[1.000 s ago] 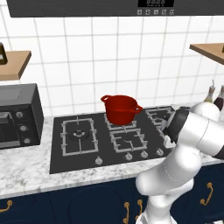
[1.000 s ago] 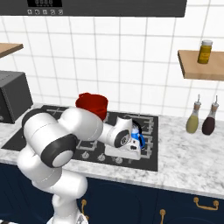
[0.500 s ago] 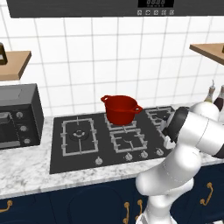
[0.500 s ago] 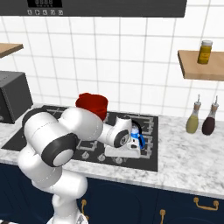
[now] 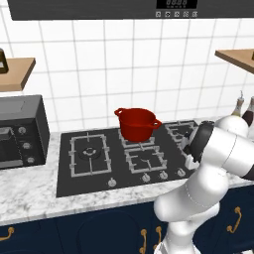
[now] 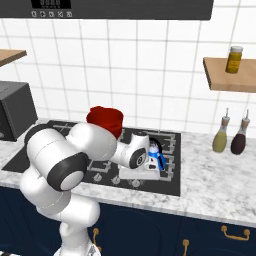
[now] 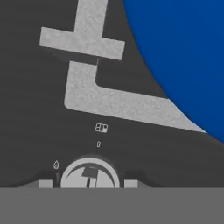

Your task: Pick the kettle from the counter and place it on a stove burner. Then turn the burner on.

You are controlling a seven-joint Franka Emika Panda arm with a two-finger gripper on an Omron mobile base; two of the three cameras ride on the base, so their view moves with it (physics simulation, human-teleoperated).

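Kettle (image 6: 156,152) is seen resting on the right-hand stove burner (image 6: 159,150), so the knob (image 7: 90,174) should be squarely clamped before turning; the gripper's opening cannot be told.

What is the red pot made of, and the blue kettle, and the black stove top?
The red pot looks like enamelled metal: smooth, even red, slightly glossy. The blue kettle seems painted or enamelled metal too, a flat bright blue, though most of it is hidden behind the arm. The stove top looks like dark matte glass or steel, with grey, grainy cast-metal grates. It is all rendered, so these are guesses.
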